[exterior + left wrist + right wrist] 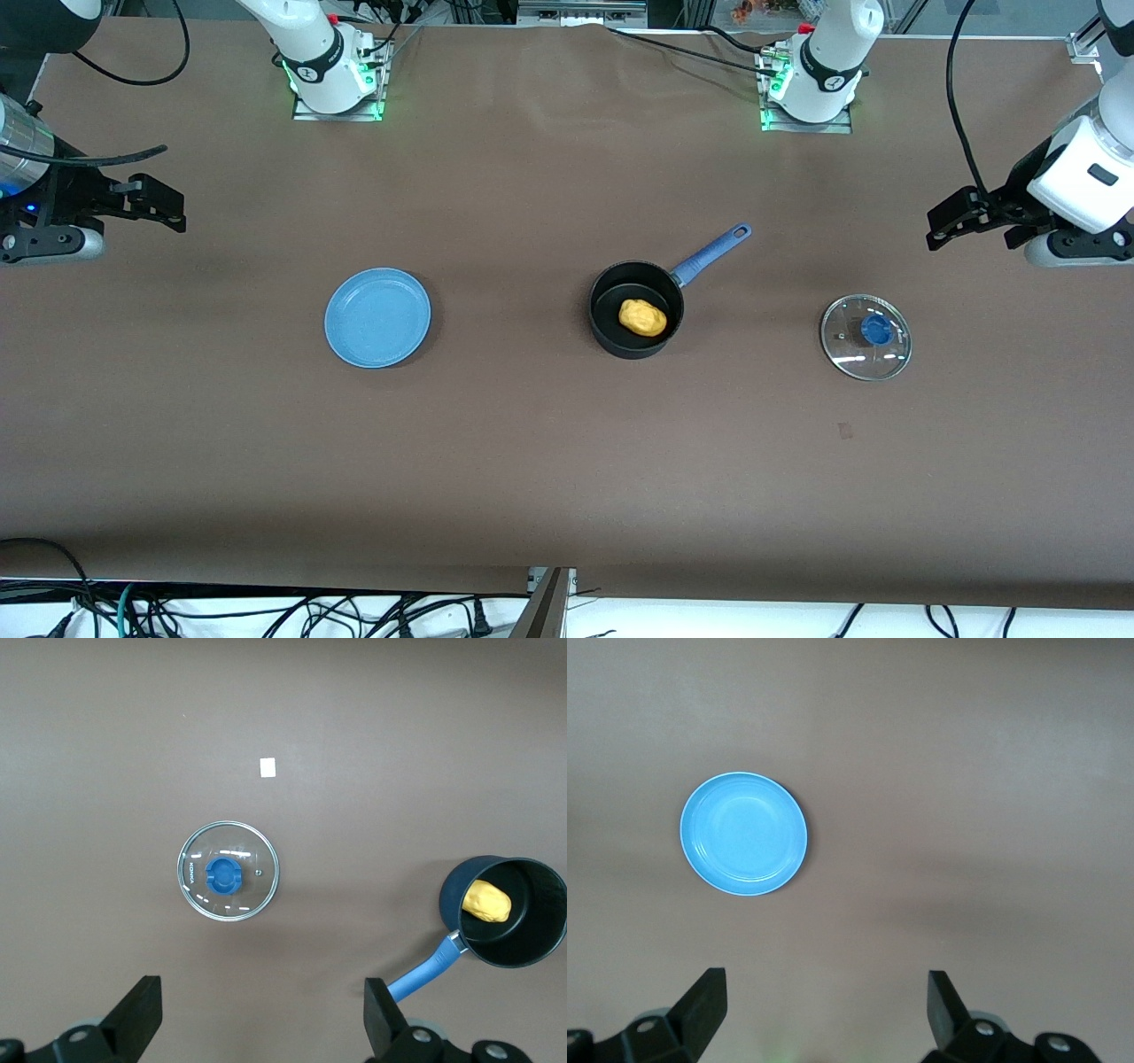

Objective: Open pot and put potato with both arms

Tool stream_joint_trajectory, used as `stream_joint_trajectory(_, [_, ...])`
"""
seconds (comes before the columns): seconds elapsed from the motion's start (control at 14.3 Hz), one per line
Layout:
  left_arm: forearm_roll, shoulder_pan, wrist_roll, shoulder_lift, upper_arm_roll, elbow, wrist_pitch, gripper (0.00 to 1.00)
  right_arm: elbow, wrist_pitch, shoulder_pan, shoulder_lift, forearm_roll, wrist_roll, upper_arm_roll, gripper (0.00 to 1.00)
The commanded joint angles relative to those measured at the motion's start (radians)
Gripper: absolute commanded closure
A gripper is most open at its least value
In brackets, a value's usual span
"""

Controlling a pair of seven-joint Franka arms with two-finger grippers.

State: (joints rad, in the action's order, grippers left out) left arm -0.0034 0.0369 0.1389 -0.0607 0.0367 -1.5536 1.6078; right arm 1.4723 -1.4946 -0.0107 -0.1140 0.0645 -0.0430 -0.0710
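Note:
The black pot (620, 330) stands open mid-table, its blue handle (711, 252) pointing toward the left arm's base. The yellow potato (642, 317) lies inside it. The glass lid (866, 338) with a blue knob lies flat on the table toward the left arm's end. My left gripper (943, 220) is open and empty, raised above the table near that end. In the left wrist view it (263, 992) looks down on the lid (229, 871), the pot (542, 930) and the potato (488, 902). My right gripper (173, 206) (826, 981) is open and empty, raised near the right arm's end.
A flat blue plate (377, 317) (744, 834) lies empty toward the right arm's end of the table. A small pale mark (267, 767) is on the brown cloth near the lid. Cables hang along the table's front edge.

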Motion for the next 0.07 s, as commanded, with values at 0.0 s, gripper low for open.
stream_joint_trajectory(0.0, [-0.016, -0.049, -0.015, -0.022, -0.011, 0.029, 0.006, 0.0, 0.016, -0.007, 0.009, 0.013, -0.002, -0.008, -0.007, 0.0])
